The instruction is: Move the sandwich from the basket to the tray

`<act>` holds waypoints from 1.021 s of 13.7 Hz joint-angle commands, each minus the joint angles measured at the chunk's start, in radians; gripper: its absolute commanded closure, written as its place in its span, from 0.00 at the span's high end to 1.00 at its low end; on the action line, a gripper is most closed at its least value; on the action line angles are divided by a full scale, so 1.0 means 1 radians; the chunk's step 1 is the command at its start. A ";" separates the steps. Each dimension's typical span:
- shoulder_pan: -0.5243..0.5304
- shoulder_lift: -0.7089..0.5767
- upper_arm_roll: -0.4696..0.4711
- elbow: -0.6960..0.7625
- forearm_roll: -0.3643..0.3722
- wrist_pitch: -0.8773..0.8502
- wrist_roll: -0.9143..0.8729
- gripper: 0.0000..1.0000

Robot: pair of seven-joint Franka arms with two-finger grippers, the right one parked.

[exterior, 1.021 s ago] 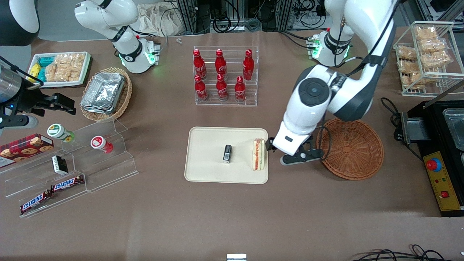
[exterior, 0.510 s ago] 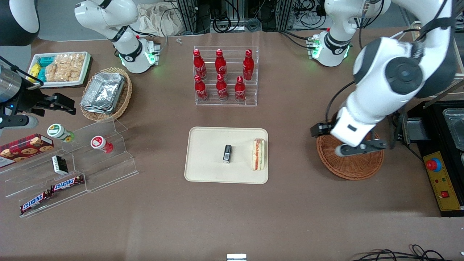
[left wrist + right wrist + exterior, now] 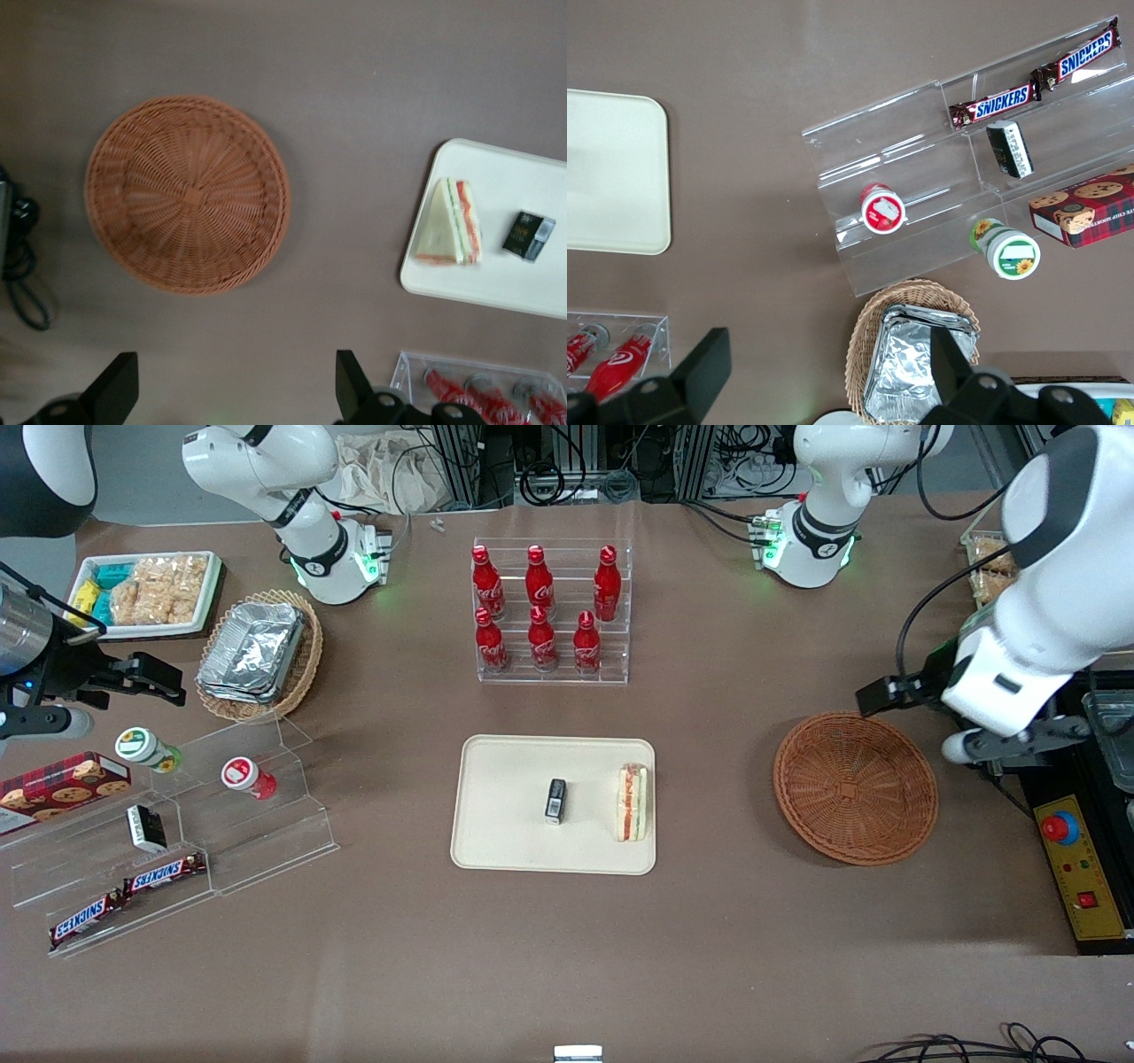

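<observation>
Wicker basket point(image 3: 855, 788), reddish-brown, sits on the brown table point(image 3: 567, 948) w/ nothing in it, toward the working arm's end. Sandwich point(image 3: 633, 802) lies on the cream tray point(image 3: 505, 779), at the tray edge closest to the basket, red & green filling edge showing. Small black box point(image 3: 555, 800) lies near the tray's middle, apart from the sandwich.

Gripper point(image 3: 895, 691) hangs raised above the table just beside the basket rim, farther from the front cam than the basket, holding nothing. In the wrist view its two black fingers point(image 3: 115, 390) stand wide apart, w/ the basket point(image 3: 188, 195) and sandwich point(image 3: 452, 235) both below.

Clear rack of six red bottles point(image 3: 545, 607) stands farther from the front cam than the tray. Toward the parked arm's end: tan basket w/ foil trays point(image 3: 257, 651), white tray of snack packets point(image 3: 146, 593), clear stepped shelf point(image 3: 177, 833) w/ two Snickers bars point(image 3: 124, 899), two capped jars, a cookie box point(image 3: 62, 784). Control box w/ red button point(image 3: 1059, 828) sits near the basket, at the working arm's end.
</observation>
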State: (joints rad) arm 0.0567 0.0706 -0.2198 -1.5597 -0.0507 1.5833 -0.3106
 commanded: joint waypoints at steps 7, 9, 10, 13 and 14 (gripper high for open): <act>-0.005 -0.052 0.100 0.082 -0.028 -0.049 0.071 1.00; -0.003 -0.054 0.100 0.086 -0.020 -0.051 0.114 1.00; -0.003 -0.055 0.100 0.086 -0.020 -0.064 0.172 1.00; -0.001 -0.060 0.102 0.084 -0.008 -0.146 0.266 1.00; -0.003 -0.063 0.102 0.084 -0.006 -0.150 0.292 1.00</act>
State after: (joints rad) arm 0.0565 0.0057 -0.1231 -1.5010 -0.0638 1.4736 -0.0787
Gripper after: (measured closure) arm 0.000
